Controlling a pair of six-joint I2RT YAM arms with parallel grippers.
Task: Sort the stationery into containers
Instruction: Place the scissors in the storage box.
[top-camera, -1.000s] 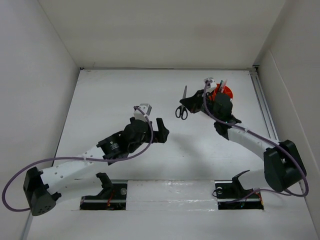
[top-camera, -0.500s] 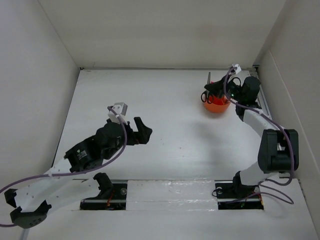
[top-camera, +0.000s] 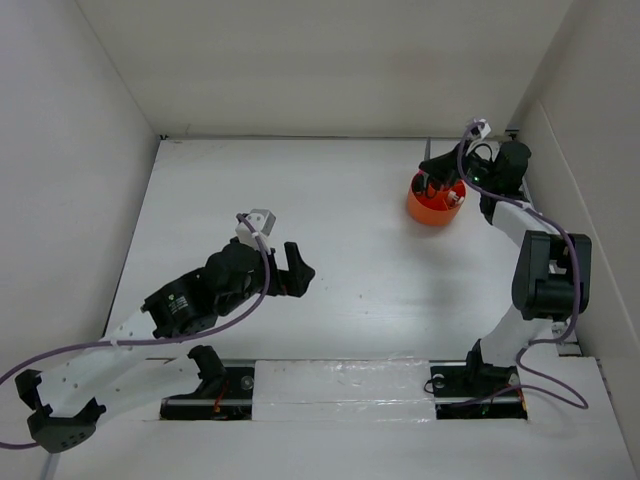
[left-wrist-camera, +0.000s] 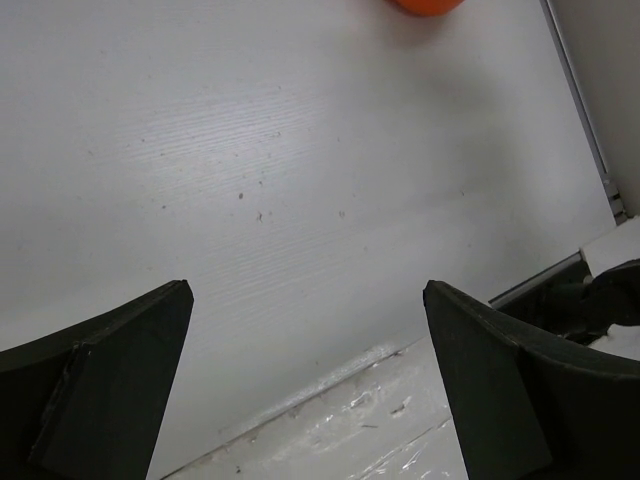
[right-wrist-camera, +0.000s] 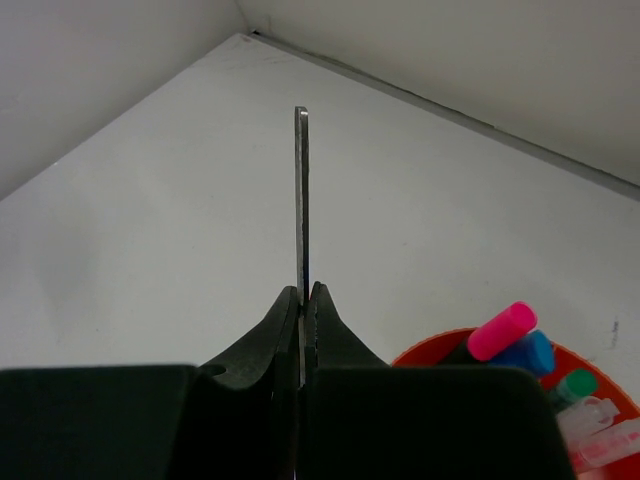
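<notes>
The orange pot (top-camera: 435, 206) stands at the far right of the table, with several pens and markers upright in it. In the right wrist view a pink-capped marker (right-wrist-camera: 503, 330) and a blue-capped one (right-wrist-camera: 531, 352) show inside its rim (right-wrist-camera: 425, 351). My right gripper (top-camera: 441, 182) hangs just over the pot, shut on the scissors (right-wrist-camera: 301, 200). Their thin blade (top-camera: 427, 156) sticks out past the fingertips, and the black handles show below them at the pot's mouth. My left gripper (top-camera: 296, 270) hovers open over bare table, left of centre, with nothing between its fingers (left-wrist-camera: 120, 370).
White walls close in the table at the back, left and right. A metal rail (top-camera: 524, 190) runs along the right edge, close behind the pot. A taped strip (left-wrist-camera: 400, 410) lies along the near edge by the arm bases. From the left wrist view the pot (left-wrist-camera: 425, 5) is far ahead.
My right arm has carried the scissors from left of the pot to right over it, folding back toward the right wall. The left arm has drawn back toward the near left, still open.
</notes>
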